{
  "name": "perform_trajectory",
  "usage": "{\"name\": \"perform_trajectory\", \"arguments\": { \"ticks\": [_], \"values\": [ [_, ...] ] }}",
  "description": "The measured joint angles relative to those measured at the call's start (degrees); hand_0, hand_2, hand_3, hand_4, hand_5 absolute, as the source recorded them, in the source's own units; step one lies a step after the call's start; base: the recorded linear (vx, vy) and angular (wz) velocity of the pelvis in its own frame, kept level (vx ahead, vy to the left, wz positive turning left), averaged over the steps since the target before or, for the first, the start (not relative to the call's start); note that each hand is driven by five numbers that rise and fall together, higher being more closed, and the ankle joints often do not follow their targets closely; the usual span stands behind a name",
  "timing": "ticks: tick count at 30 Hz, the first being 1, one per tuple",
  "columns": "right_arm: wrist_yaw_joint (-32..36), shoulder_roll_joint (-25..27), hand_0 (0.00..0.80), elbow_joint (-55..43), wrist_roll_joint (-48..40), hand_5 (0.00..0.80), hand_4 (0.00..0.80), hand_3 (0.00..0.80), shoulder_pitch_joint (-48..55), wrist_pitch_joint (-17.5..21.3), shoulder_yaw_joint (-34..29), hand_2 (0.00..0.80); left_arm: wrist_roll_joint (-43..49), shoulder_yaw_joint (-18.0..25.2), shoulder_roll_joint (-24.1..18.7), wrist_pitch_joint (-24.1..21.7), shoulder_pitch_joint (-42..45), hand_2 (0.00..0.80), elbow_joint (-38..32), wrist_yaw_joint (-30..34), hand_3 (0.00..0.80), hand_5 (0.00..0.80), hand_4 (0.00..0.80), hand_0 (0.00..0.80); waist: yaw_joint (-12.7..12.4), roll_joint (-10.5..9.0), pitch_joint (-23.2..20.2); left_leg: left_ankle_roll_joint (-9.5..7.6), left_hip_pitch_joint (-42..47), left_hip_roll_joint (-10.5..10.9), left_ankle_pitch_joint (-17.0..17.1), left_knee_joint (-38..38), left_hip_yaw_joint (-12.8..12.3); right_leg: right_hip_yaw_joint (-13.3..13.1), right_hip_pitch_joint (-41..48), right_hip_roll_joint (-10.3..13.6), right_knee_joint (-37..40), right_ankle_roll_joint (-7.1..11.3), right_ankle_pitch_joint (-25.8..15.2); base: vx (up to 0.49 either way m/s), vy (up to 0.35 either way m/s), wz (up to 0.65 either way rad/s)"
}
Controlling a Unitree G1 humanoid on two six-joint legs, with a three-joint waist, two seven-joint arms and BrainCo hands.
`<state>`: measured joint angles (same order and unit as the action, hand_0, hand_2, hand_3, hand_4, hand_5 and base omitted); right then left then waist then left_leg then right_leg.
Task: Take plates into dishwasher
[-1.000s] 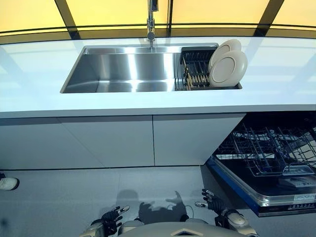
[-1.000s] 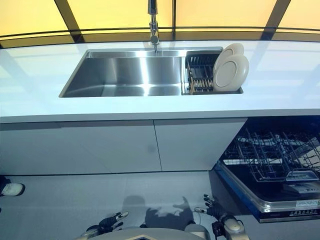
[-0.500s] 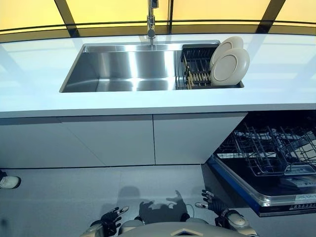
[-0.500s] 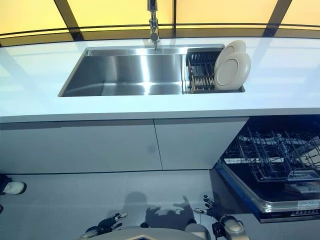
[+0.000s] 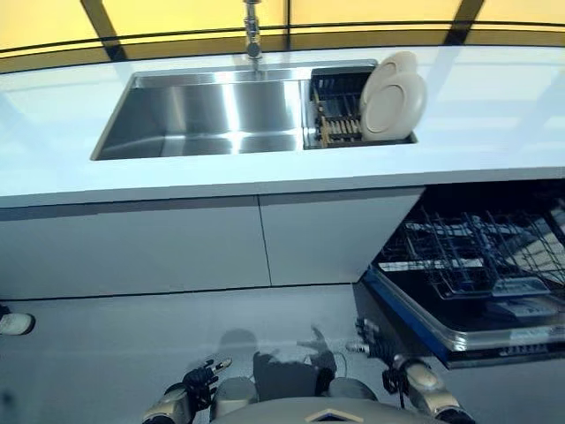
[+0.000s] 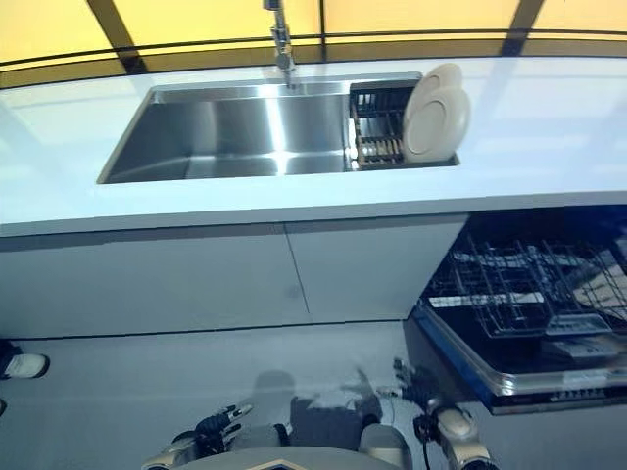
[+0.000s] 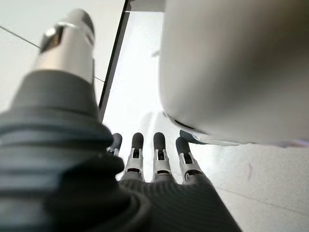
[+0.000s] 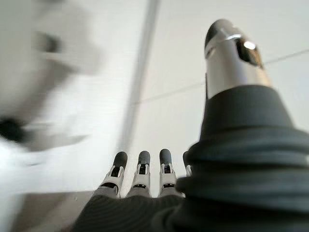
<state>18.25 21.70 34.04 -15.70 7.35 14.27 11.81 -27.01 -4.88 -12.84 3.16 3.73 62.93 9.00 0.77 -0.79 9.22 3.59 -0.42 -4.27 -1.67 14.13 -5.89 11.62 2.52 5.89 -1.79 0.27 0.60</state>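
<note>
Two plates racked in the sink.
Both lie well beyond the left hand and right hand, fingers straight, holding nothing.

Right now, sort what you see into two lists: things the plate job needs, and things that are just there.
Needed for the job:
cream round plates standing in the black dish rack
open dishwasher's wire lower rack
left robot hand, open, held low
right robot hand, open, held low

Just there:
stainless steel sink basin
chrome tap
white countertop
a person's white shoe
</note>
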Motion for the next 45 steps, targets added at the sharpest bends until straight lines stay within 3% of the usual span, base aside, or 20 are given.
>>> {"name": "perform_trajectory", "arguments": {
  "ticks": [3,4,5,6,7,8,9,11,14,16,17,18,21,23,30,33,36,40,42,45],
  "values": [
    [2.7,2.5,0.000,-11.3,-6.1,0.000,0.000,0.000,0.1,4.8,-4.0,0.000,-1.3,2.9,0.7,0.0,1.7,0.000,-0.7,0.0,0.000,0.000,0.000,0.000,0.3,-0.07,0.0,0.94,-1.8,4.8,-0.7,-7.5,0.1,-3.0,-3.9,0.6,-0.6,0.07,-0.1,0.271,0.148,-0.46],
    [2.7,3.2,0.000,-14.2,-8.3,0.000,0.000,0.000,0.1,6.7,-6.8,0.000,-1.3,3.4,1.5,-0.1,2.6,0.000,-0.6,-0.1,0.000,0.000,0.000,0.000,0.1,2.28,0.0,0.47,-1.0,4.0,-1.5,-12.8,1.4,-3.5,-4.5,-2.0,-0.7,0.41,-0.2,0.329,0.212,-0.60],
    [2.8,3.1,0.000,-14.9,-9.8,0.000,0.000,0.000,-1.4,6.9,-8.3,0.000,-1.4,4.3,1.9,-0.3,3.4,0.000,-0.8,-0.1,0.000,0.000,0.000,0.000,-1.2,3.59,0.9,-3.29,-1.4,2.0,2.9,-12.3,-0.6,-3.2,-7.1,-4.4,-10.4,-0.15,1.6,0.364,0.276,-0.76],
    [2.7,2.7,0.000,-15.5,-11.7,0.000,0.000,0.000,-1.9,6.9,-9.1,0.000,-1.5,5.2,1.4,-0.6,5.7,0.000,-1.3,0.1,0.000,0.000,0.000,0.000,-2.0,3.00,0.8,-2.51,-0.8,0.9,1.7,-11.1,-2.3,-3.2,-8.1,-5.6,-19.6,-0.91,6.4,0.272,0.269,-0.72],
    [2.8,2.9,0.000,-17.3,-14.0,0.000,0.000,0.000,-2.4,6.9,-10.0,0.000,-1.6,5.3,0.8,-1.0,7.8,0.000,-1.3,0.1,0.000,0.000,0.000,0.000,-1.9,0.99,0.3,-1.87,0.7,1.5,0.9,-9.9,-3.4,-2.9,-6.1,-5.6,-22.6,-1.37,10.3,0.241,0.261,-0.50],
    [2.7,2.9,0.000,-19.0,-16.1,0.000,0.000,0.000,-3.8,7.1,-11.9,0.000,-2.6,6.4,0.3,-1.2,9.0,0.000,-1.0,0.2,0.000,0.000,0.000,0.000,-1.9,-1.79,0.4,-1.96,-0.1,3.1,-0.6,-5.9,-3.8,-4.8,-2.1,-4.1,-16.8,-3.04,13.7,0.263,0.325,-0.15],
    [2.4,3.2,0.000,-19.4,-17.7,0.000,0.000,0.000,-5.5,7.8,-14.2,0.000,-2.9,6.9,0.7,-0.9,8.0,0.000,0.5,0.1,0.000,0.000,0.000,0.000,-1.7,-1.47,1.1,-1.27,-2.8,2.4,-3.0,-0.5,-2.7,-6.1,0.6,-4.8,-12.9,-3.78,14.3,0.226,0.281,-0.07],
    [0.8,3.8,0.000,-20.2,-20.5,0.000,0.000,0.000,-10.2,8.3,-17.3,0.000,-3.3,6.8,1.5,-0.6,7.2,0.000,1.0,0.2,0.000,0.000,0.000,0.000,-2.4,-0.91,1.1,-0.22,-6.3,1.9,-3.7,0.6,-3.4,-6.6,4.2,-3.9,-7.7,-3.22,11.7,0.266,0.285,-0.11],
    [-1.4,6.8,0.000,-20.6,-22.3,0.000,0.000,0.000,-14.1,8.6,-17.7,0.000,-3.3,5.7,2.0,-0.8,5.5,0.000,0.8,0.1,0.000,0.000,0.000,0.000,-3.2,1.79,-0.3,-2.46,-8.4,1.1,-2.0,-5.3,-3.4,-7.1,7.0,-3.9,-4.3,-1.15,10.7,0.238,0.162,-0.13],
    [-3.3,8.5,0.000,-20.6,-23.4,0.000,0.000,0.000,-17.3,8.3,-17.4,0.000,-3.1,4.8,2.0,-0.9,3.8,0.000,0.7,0.0,0.000,0.000,0.000,0.000,-3.8,1.98,-1.3,-3.42,-6.9,1.7,3.7,-9.7,-3.2,-7.5,8.7,-3.4,-3.1,0.19,11.3,0.200,0.098,-0.27],
    [-4.2,9.0,0.000,-20.7,-23.4,0.000,0.000,0.000,-18.4,8.1,-17.4,0.000,-3.0,4.8,2.0,-0.8,3.2,0.000,0.3,0.0,0.000,0.000,0.000,0.000,-4.3,1.55,-1.9,-3.46,-5.6,2.3,7.4,-11.7,-3.6,-7.1,9.2,-2.8,-2.7,0.94,11.6,0.168,0.091,-0.39],
    [-5.7,9.3,0.000,-20.7,-23.9,0.000,0.000,0.000,-19.3,7.2,-17.2,0.000,-3.0,4.5,1.5,-0.4,2.5,0.000,-0.1,0.0,0.000,0.000,0.000,0.000,-4.7,0.14,-2.6,-3.65,-4.6,3.4,8.6,-13.1,-3.8,-5.5,9.7,-1.7,-2.6,1.86,11.9,0.120,0.079,-0.19],
    [-9.3,10.7,0.000,-20.4,-25.0,0.000,0.000,0.000,-23.0,3.6,-16.3,0.000,-2.1,1.1,-1.0,0.1,-1.1,0.000,-0.4,0.2,0.000,0.000,0.000,0.000,-4.8,-2.70,-3.9,-4.62,-3.7,5.0,8.5,-14.9,-3.0,0.0,9.9,-0.2,-2.9,4.24,10.5,0.080,0.084,0.14],
    [-10.4,11.5,0.000,-19.5,-25.0,0.000,0.000,0.000,-27.7,1.4,-15.5,0.000,-1.2,-0.8,-1.5,0.3,-3.3,0.000,-0.5,0.2,0.000,0.000,0.000,0.000,-4.9,-3.26,-4.2,-5.20,-3.1,6.0,8.0,-15.7,-2.2,1.3,10.4,0.5,-3.0,5.19,9.8,0.087,0.122,0.26],
    [-10.6,20.3,0.000,-5.5,-24.6,0.000,0.000,0.000,-41.4,-6.4,-12.5,0.000,-0.7,-1.2,-2.2,1.9,-5.6,0.000,0.3,0.0,0.000,0.000,0.000,0.000,-8.1,-3.68,-4.4,-6.05,-2.3,7.7,6.9,-16.4,-0.4,3.1,9.6,1.6,-6.6,5.49,9.6,0.079,0.103,0.16],
    [-10.5,21.3,0.000,-3.7,-24.2,0.000,0.000,0.000,-42.3,-10.5,-9.4,0.000,1.3,-1.5,-2.5,3.0,-3.8,0.000,1.0,0.0,0.000,0.000,0.000,0.000,-8.2,-3.51,-4.8,-6.82,-1.7,6.9,6.8,-17.3,-0.5,3.4,5.3,2.4,-15.9,5.54,9.7,0.132,0.031,-0.02],
    [-10.5,21.3,0.000,-2.1,-24.2,0.000,0.000,0.000,-42.3,-12.0,-8.6,0.000,1.5,-2.0,-3.0,3.4,-3.3,0.000,1.3,0.0,0.000,0.000,0.000,0.000,-7.9,-3.67,-5.0,-7.82,0.4,6.9,6.7,-18.8,-0.3,3.7,3.5,3.4,-20.0,5.65,10.6,0.120,-0.104,-0.03],
    [-11.7,21.5,0.000,-1.3,-24.3,0.000,0.000,0.000,-42.3,-13.3,-8.6,0.000,1.5,-3.8,-4.1,3.8,-3.9,0.000,-0.5,0.1,0.000,0.000,0.000,0.000,-5.5,-1.98,-4.3,-8.20,0.8,4.6,6.3,-18.8,1.3,4.6,-3.3,2.5,-14.3,6.37,10.5,0.057,-0.176,0.11],
    [-13.2,21.6,0.000,-1.3,-24.3,0.000,0.000,0.000,-42.3,-13.4,-8.6,0.000,1.3,-4.0,-4.3,3.8,-3.9,0.000,-1.0,0.0,0.000,0.000,0.000,0.000,-4.3,-1.76,-4.2,-7.90,1.1,4.5,6.5,-18.9,2.5,4.7,-5.6,2.8,-11.0,7.43,8.6,0.040,-0.195,0.34],
    [-15.8,22.2,0.000,-0.7,-24.3,0.000,0.000,0.000,-42.3,-13.4,-8.9,0.000,0.4,-3.8,-4.5,4.3,-3.5,0.000,-1.4,-0.6,0.000,0.000,0.000,0.000,-3.1,-2.12,-4.3,-6.69,1.9,4.7,5.8,-19.2,2.7,4.8,-6.2,3.4,-1.5,7.57,2.8,0.069,-0.167,0.33]
  ]
}}
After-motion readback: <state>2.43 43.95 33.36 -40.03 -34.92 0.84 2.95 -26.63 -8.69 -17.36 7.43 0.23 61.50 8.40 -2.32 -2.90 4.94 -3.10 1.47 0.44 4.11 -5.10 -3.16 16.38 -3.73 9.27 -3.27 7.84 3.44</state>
